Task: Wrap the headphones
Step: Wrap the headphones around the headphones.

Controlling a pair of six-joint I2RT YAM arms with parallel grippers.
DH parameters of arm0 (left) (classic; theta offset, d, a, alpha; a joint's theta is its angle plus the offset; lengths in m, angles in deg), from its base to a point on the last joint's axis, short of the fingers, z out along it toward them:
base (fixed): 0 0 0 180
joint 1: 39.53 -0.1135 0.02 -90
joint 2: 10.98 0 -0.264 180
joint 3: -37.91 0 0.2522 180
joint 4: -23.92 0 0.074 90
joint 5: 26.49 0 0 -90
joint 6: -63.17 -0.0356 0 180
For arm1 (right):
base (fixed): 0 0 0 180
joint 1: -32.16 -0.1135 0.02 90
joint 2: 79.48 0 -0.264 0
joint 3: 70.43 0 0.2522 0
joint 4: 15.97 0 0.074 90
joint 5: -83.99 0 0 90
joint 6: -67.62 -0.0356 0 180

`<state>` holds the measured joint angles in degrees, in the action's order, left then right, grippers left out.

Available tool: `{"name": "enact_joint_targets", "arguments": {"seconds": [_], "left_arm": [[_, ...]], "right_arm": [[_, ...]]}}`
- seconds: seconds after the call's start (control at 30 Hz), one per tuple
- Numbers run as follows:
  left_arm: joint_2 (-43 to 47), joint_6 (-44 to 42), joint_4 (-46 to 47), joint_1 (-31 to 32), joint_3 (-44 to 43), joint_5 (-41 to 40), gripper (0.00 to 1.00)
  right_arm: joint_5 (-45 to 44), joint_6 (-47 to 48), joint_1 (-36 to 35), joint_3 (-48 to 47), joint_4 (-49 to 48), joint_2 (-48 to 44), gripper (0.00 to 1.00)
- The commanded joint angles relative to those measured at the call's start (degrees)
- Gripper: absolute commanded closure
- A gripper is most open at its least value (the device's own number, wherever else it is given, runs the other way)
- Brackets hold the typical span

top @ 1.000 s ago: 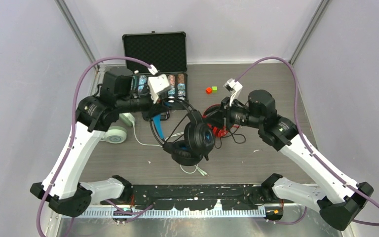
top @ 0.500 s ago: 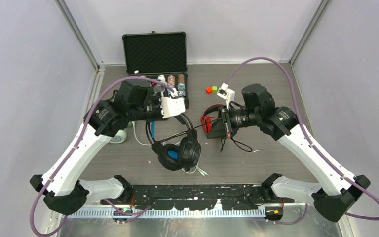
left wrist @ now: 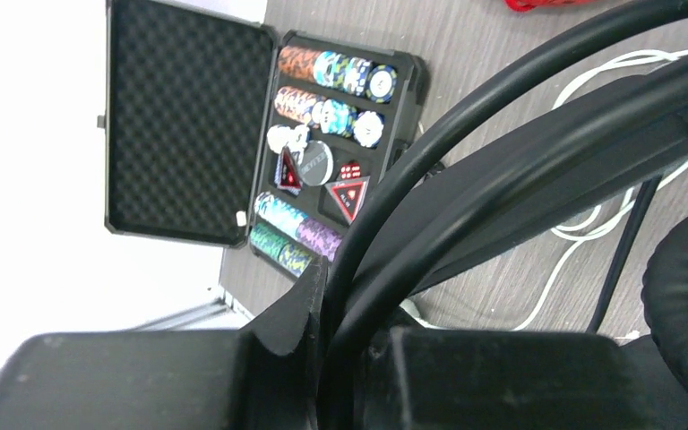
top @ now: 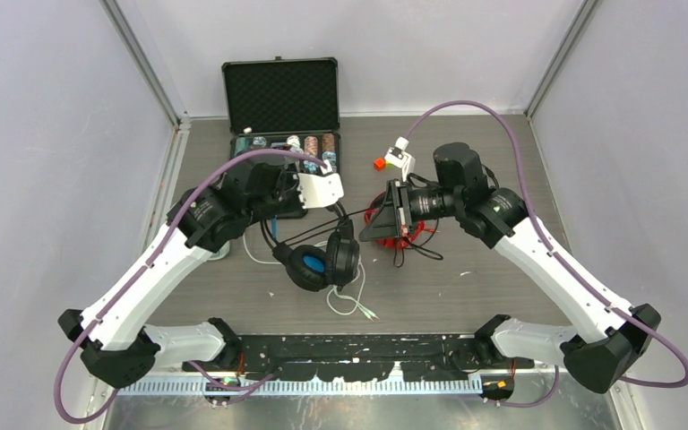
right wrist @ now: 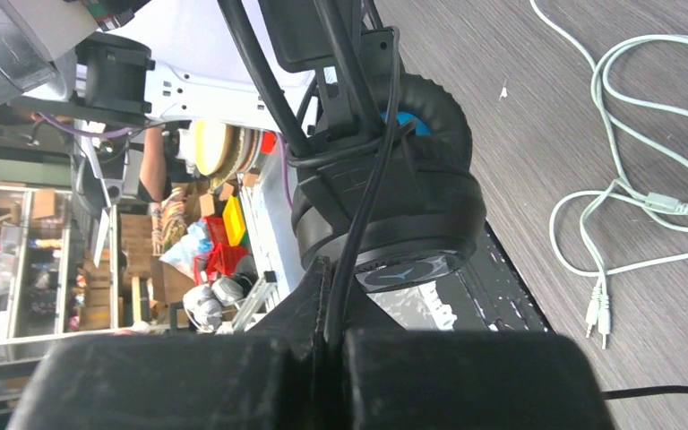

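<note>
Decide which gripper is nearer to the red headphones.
Right. The right gripper, shut on a black cable, is held high above the red headphones; the left gripper, shut on the black headphones, is further off to their left.

Overhead camera looks down; close wrist cameras share black headphones.

My left arm and right arm are white with black joints; purple cables loop along them; fingers black
</note>
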<state>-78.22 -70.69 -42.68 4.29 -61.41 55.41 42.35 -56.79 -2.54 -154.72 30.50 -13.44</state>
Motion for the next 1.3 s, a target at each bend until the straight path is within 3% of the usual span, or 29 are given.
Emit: {"name": "enact_joint_targets", "arguments": {"seconds": [0.0,0.2,0.43,0.9,1.13,1.27], "left_arm": [[-0.96,0.94,-3.69,-0.56,-0.57,-11.48,1.0],[-3.02,7.8,-4.63,0.03,-2.24,-17.0,1.0],[-3.26,15.12,-5.0,0.13,-3.3,-21.36,1.0],[-8.43,30.34,-10.79,0.14,-8.5,-25.27,1.0],[-8.39,43.12,-10.5,0.13,-10.93,-29.81,1.0],[-7.5,47.44,-8.62,0.06,-11.21,-33.04,1.0]], "right_arm": [[2.21,-7.58,1.08,0.48,-11.98,-0.62,0.96],[3.68,-22.77,0.86,4.46,-31.7,1.65,0.88],[1.32,-23.57,-1.16,2.58,-32.42,5.29,0.87],[-2.12,-24.83,-8.72,-1.88,-36.66,11.22,0.72],[-4.42,-24.97,-9.75,-1.82,-37.9,12.3,0.71],[-5.52,-22.72,-10.51,-2.32,-35.71,12.31,0.64]]}}
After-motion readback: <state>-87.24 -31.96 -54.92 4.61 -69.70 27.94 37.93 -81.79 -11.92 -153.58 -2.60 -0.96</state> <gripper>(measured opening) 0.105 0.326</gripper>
